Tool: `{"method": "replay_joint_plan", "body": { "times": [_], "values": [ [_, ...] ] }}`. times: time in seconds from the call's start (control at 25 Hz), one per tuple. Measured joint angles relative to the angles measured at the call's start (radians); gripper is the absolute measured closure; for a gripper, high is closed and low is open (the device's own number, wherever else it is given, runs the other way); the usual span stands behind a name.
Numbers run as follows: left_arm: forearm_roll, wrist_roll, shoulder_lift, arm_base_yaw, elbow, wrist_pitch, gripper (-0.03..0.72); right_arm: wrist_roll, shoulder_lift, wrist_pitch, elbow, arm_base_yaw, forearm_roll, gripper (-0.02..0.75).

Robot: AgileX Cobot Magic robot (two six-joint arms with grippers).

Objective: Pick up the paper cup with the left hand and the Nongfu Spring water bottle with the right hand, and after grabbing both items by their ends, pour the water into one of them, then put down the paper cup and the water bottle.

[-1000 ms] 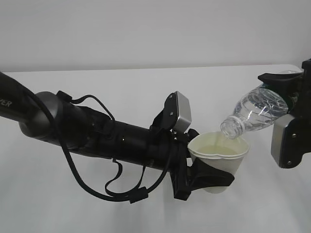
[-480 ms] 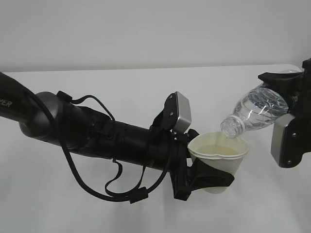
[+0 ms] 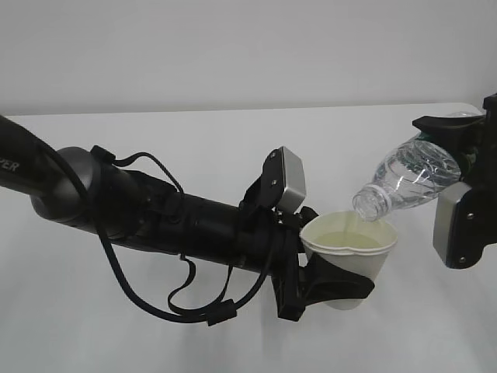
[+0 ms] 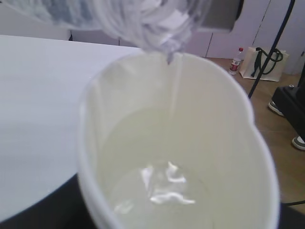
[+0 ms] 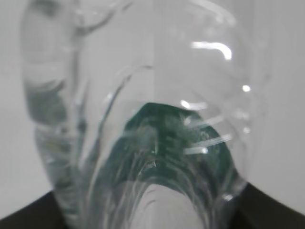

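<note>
While clamped low around the paper cup [image 3: 351,260], just above its base, grips with both black fingers of the left hand [image 3: 330,286] pressed against the white wall, cup upright and raised clear of the table [image 3: 194,155]. Dents the thin wall inward, leaving the rim wavy rather than round in the left wrist view: soft, easily crushed, likely softer once wet. Best held low near the stiffer base, with no more squeeze than needed. Carries a good deal of the water [image 4: 162,188], well above the bottom, so probably heavier and readier to slop than an empty cup; calls for level, slow handling on the way down. Further back and to the right, tilts the Nongfu Spring water bottle [image 3: 410,175] mouth-down, open neck just over the cup's far rim, touching it or nearly so. A thin stream shows faintly, running from the bottle's mouth into the cup at this moment. Looks nearly empty, hence light; clear ribbed plastic, springy, smooth, likely slippery where wet. Closes the right hand [image 3: 454,151] on the bottle's base end, by the green label, fingers mostly hidden behind the plastic. Good hold for pouring, yet a long lever on a thin wall: use a moderate squeeze to avoid buckling. Beyond, only bare white tabletop and a plain pale wall.
</note>
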Motion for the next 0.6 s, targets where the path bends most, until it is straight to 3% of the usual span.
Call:
{"method": "replay_joint_plan", "body": {
  "times": [0.6],
  "values": [
    [0.0,0.0,0.0,0.0,0.0,0.0,0.267,0.0,0.0,0.0,0.0,0.0,0.0,0.316]
  ]
}}
